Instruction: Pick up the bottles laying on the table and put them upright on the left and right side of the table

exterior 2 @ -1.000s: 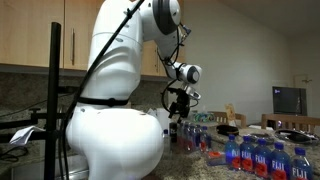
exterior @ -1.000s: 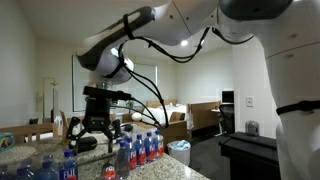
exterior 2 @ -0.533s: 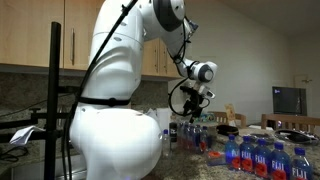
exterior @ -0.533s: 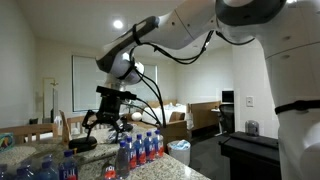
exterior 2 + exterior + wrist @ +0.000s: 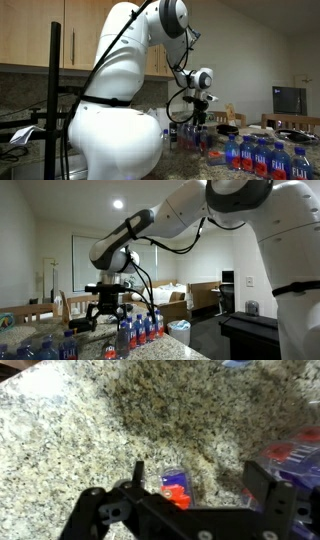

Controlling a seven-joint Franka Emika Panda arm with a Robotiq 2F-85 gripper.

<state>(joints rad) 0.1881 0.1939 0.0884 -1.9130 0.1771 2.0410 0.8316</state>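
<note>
My gripper [image 5: 109,308] hangs open over the speckled stone table [image 5: 70,420], with nothing between its fingers. In the wrist view a clear bottle with a blue and red label [image 5: 172,484] lies on the table just below the gripper [image 5: 205,488], close to the left finger [image 5: 139,472]. A second bottle [image 5: 296,454] shows at the right edge, blurred. Upright blue-capped bottles stand in a row [image 5: 142,330] beside the gripper, and another group [image 5: 262,158] stands in an exterior view. The gripper [image 5: 198,118] hovers above some bottles [image 5: 190,134] there.
More bottles [image 5: 45,348] crowd the near end of the table. A dark round object [image 5: 84,324] sits behind the gripper. A black stand [image 5: 55,90] rises beside the robot's white base [image 5: 115,130]. Cables loop from the wrist [image 5: 140,275].
The arm has swung sideways along the table, lifted slightly, then come down lower over the bottles. The jaws have stayed open.
</note>
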